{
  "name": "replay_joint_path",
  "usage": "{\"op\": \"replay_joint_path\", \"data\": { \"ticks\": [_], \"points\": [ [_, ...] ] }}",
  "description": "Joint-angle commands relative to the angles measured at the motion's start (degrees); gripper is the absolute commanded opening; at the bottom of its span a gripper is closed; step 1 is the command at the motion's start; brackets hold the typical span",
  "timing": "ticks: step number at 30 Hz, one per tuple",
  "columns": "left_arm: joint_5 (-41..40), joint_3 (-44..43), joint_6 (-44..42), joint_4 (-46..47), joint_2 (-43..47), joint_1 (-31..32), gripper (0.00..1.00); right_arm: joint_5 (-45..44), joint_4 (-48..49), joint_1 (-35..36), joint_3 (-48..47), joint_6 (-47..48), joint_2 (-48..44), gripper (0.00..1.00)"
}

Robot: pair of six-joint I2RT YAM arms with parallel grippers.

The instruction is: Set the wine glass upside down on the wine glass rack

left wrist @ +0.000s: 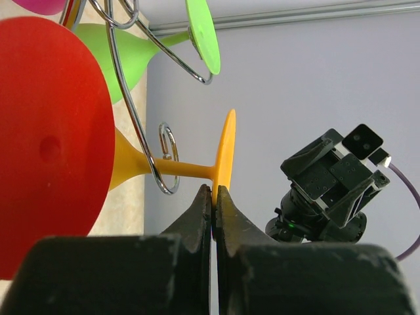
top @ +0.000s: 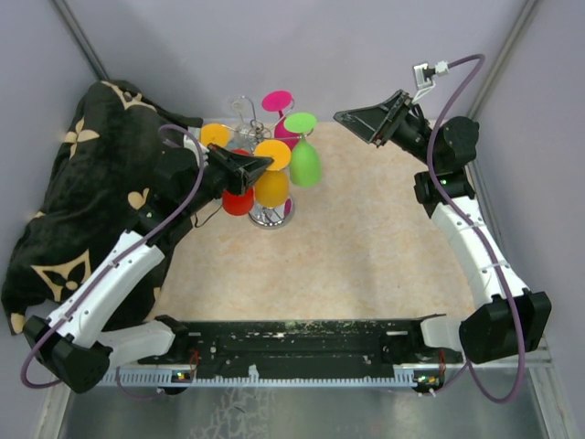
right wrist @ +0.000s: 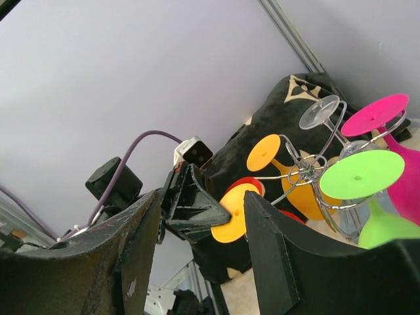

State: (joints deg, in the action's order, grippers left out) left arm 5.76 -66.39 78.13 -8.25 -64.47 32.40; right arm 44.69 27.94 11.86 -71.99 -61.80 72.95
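Note:
The wine glass rack is a silver wire stand at the back left of the mat; its loops also show in the left wrist view and the right wrist view. My left gripper is shut on the rim of the round foot of an orange wine glass. The glass hangs bowl down, and its stem lies in a wire loop. My left gripper's jaws pinch the foot's edge. My right gripper is open and empty, in the air to the right of the rack, and it also shows in the right wrist view.
The rack also holds a green glass, a pink glass, a red glass, a second orange glass and a clear glass. A black patterned blanket lies at the left. The beige mat covers the table.

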Motion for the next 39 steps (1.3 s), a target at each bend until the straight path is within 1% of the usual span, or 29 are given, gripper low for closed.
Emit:
{"op": "replay_joint_path", "data": {
  "ticks": [1,10,15,31,32,36,37,39],
  "points": [
    [1.7,-1.0,-0.8,0.1,1.5,0.1,0.0,0.0,3.8,-0.3,-0.6,-0.5,0.0,0.54],
    [4.1,-0.8,-0.6,0.9,0.8,0.3,0.0,0.0,3.7,-0.3,-0.6,-0.5,0.1,0.54],
    [3.9,-0.4,-0.8,1.7,-0.1,0.3,0.0,0.0,4.0,-0.3,-0.3,-0.7,0.0,0.54],
    [5.6,-1.8,-1.5,4.9,-5.9,0.3,0.0,0.0,3.4,-0.3,0.2,0.1,-0.2,0.54],
    [5.8,-1.8,-1.6,5.0,-6.2,0.3,0.02,0.0,3.4,-0.3,0.2,0.1,-0.3,0.54],
    [7.1,-1.7,-1.7,5.9,-6.6,0.3,0.25,0.0,3.3,-0.3,0.3,0.3,-0.2,0.54],
    [7.1,-1.7,-1.7,5.9,-6.6,0.3,0.29,0.0,3.3,-0.3,0.3,0.3,-0.2,0.54],
    [7.1,-1.6,-1.8,5.9,-6.4,0.3,0.31,0.0,3.5,-0.3,0.3,0.2,-0.1,0.54]
  ]
}}
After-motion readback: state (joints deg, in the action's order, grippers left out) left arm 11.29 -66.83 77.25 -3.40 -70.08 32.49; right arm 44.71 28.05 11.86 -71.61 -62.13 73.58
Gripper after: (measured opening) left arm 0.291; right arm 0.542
